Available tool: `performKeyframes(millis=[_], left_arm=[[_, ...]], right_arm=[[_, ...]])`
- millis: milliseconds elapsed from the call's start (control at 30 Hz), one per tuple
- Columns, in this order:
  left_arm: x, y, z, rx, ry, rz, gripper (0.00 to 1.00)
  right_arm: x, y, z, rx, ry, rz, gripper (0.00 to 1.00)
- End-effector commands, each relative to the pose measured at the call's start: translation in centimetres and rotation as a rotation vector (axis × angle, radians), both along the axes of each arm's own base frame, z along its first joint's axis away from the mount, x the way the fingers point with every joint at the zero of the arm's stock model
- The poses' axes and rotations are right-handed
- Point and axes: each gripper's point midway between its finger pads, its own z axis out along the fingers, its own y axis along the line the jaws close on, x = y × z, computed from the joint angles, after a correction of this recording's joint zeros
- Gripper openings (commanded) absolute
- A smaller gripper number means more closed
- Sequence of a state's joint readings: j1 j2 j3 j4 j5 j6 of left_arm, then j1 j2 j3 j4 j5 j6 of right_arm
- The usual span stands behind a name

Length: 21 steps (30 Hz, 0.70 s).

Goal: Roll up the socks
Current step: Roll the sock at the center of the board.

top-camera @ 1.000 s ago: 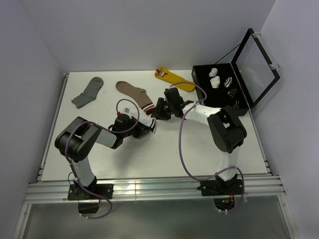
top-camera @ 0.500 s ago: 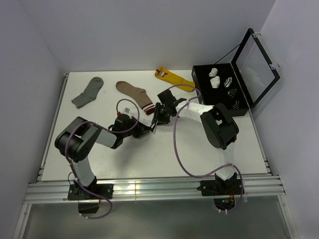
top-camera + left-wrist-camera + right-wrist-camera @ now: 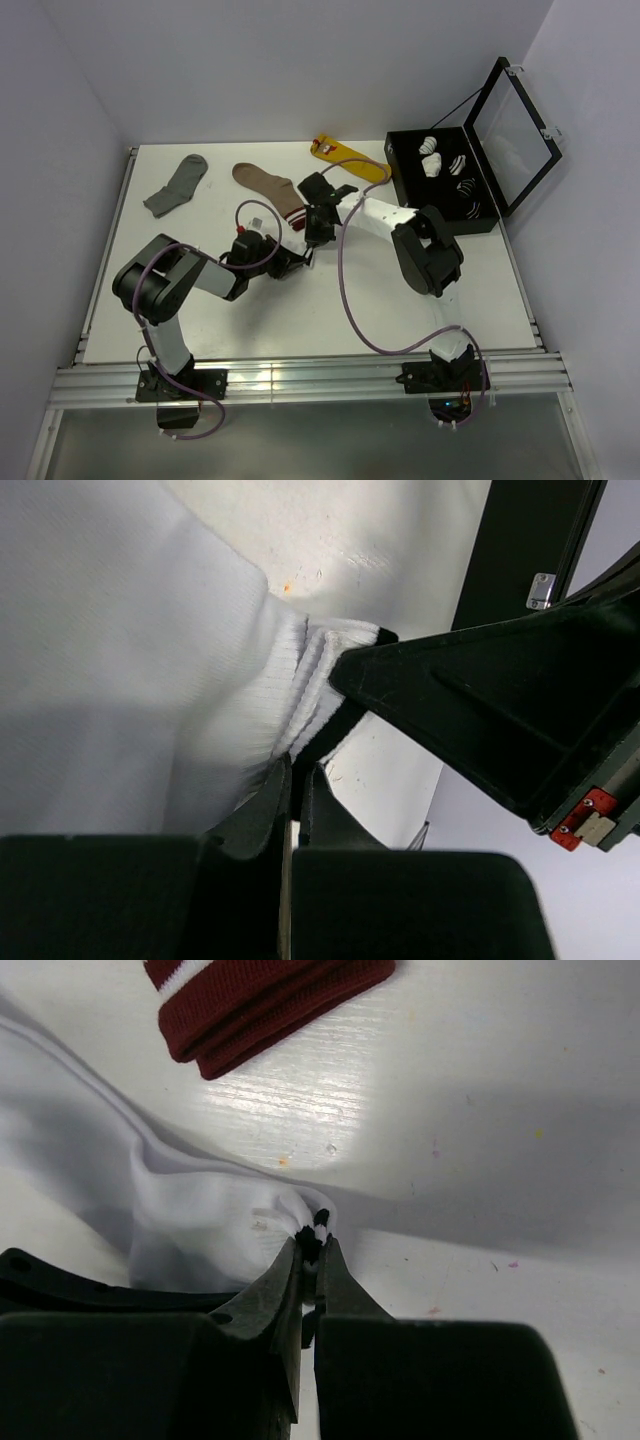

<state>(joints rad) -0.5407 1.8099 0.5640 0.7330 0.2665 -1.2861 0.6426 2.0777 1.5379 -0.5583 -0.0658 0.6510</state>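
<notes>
**Socks pinched at both ends, middle of the table**

Socks (image 3: pixel 296 245) lie as bunched white fabric on the table (image 3: pixel 330 300), just below the maroon cuff (image 3: pixel 262 998) of the brown sock (image 3: pixel 266 183). I cannot tell one white sock from the other in the bundle.

My left pincer (image 3: pixel 292 772) is closed tight, with the ribbed white edge drawn in at its fingertips. My right pincer (image 3: pixel 311 1245) is closed as well, nipping a small fold of white cloth with a dark stripe showing at the very tip. From above, the two pincers meet over the same bundle, left pincer (image 3: pixel 290 262) from the left side and right pincer (image 3: pixel 318 230) from the far side, nearly touching.

The black box (image 3: pixel 393 152) stands at the table's far right corner, its lid (image 3: pixel 515 125) swung up and open. Inside are several rolled white bundles (image 3: pixel 434 165), some with dark bands, set apart from one another. How the inside is divided I cannot make out.

The grey sock (image 3: pixel 177 186) lies flat at the far left. The yellow sock (image 3: pixel 350 160) lies just left of the box.
</notes>
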Motion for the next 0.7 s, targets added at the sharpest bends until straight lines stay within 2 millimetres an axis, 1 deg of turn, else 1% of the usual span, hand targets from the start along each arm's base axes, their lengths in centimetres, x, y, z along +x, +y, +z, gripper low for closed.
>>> performKeyframes(millis=[0,33,100,167,200,233,267,300,400,500,533,567,667], left_arm=[[-3.4,-0.2,-3.1,0.027,0.124,-0.063,0.00],[-3.6,-0.3,-3.2,0.021,0.133,-0.064,0.00],[-3.9,-0.5,-3.1,0.010,0.131,-0.074,0.00],[-4.0,-0.7,-3.0,0.016,0.125,-0.074,0.00],[-4.1,-0.7,-2.9,0.026,0.122,-0.077,0.00],[-4.2,-0.8,-3.0,0.035,0.120,-0.079,0.00],[-4.0,-0.7,-3.0,0.043,0.117,-0.074,0.00],[-3.8,-0.6,-2.9,0.058,0.103,-0.066,0.00],[-3.7,0.3,-3.7,0.115,0.111,-0.032,0.00],[-3.8,1.0,-4.2,0.165,0.111,-0.025,0.06],[-3.5,1.2,-4.1,0.181,0.097,-0.012,0.11],[-3.7,1.5,-4.5,0.206,0.106,-0.009,0.13],[-3.2,1.5,-3.7,0.243,0.056,-0.009,0.20]], right_arm=[[0.3,-2.0,-0.3,-0.176,-0.011,0.010,0.00],[0.6,-2.1,-0.1,-0.192,-0.016,0.017,0.00],[0.0,-2.8,-0.8,-0.251,0.009,0.027,0.00],[0.3,-3.2,-0.4,-0.296,-0.013,0.030,0.00],[0.0,-3.6,-0.7,-0.326,0.001,0.036,0.00],[0.4,-3.7,-0.4,-0.348,-0.016,0.035,0.00],[0.5,-3.8,-0.5,-0.363,-0.015,0.036,0.00],[0.2,-3.8,-0.7,-0.381,-0.006,0.046,0.00],[0.3,-3.3,-0.5,-0.385,-0.018,0.054,0.00],[0.3,-3.2,-1.0,-0.404,-0.005,0.062,0.00],[0.4,-2.9,-1.2,-0.413,-0.007,0.066,0.00],[0.5,-2.8,-1.4,-0.422,-0.007,0.068,0.00],[0.2,-2.4,-1.7,-0.432,0.002,0.079,0.00]])
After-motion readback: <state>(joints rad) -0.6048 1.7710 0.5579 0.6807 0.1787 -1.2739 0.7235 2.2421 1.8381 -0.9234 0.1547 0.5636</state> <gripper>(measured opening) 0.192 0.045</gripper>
